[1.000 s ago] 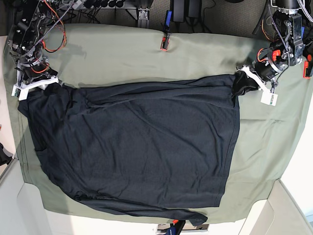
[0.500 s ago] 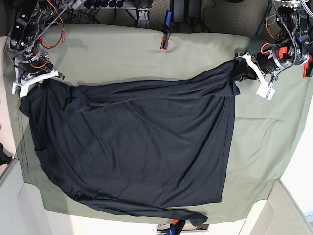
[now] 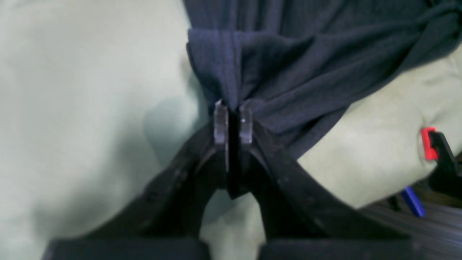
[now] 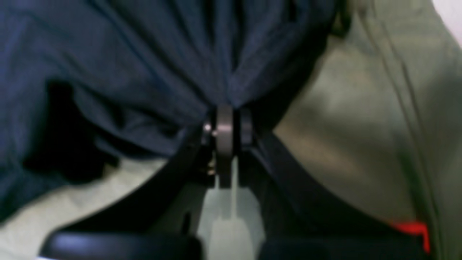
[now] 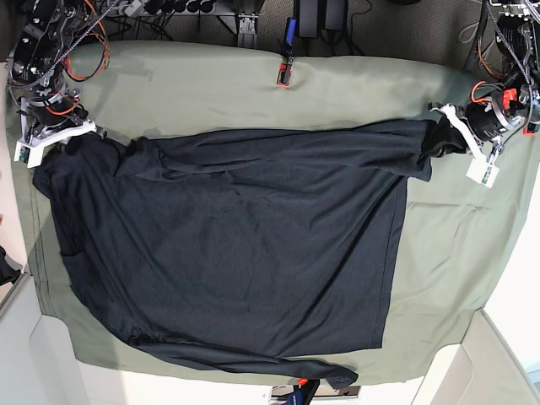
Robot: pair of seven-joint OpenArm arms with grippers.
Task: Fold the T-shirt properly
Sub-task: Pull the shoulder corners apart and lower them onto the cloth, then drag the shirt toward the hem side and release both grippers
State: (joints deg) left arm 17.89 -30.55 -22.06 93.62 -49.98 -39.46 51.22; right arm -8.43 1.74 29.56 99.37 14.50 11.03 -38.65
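Note:
The dark navy T-shirt (image 5: 228,253) lies spread on the sage-green cloth (image 5: 253,93), its top edge pulled taut between both arms. My left gripper (image 5: 451,133), at the base view's right, is shut on a bunched corner of the shirt; the left wrist view shows the fabric (image 3: 274,72) pinched between the closed fingertips (image 3: 221,121). My right gripper (image 5: 59,135), at the base view's far left, is shut on the other top corner; the right wrist view shows gathered fabric (image 4: 144,65) clamped by the closed fingertips (image 4: 224,126). A sleeve (image 5: 287,367) trails along the near edge.
A red-and-black clamp (image 5: 283,74) pins the green cloth at the far table edge; it also shows in the left wrist view (image 3: 429,144). Cables and equipment sit beyond the far edge. White walls (image 5: 489,354) border the near right and left.
Both grippers have moved up, lifting the shirt's top edge. The left gripper pulled its corner to the right; the right gripper lifted its corner slightly back.

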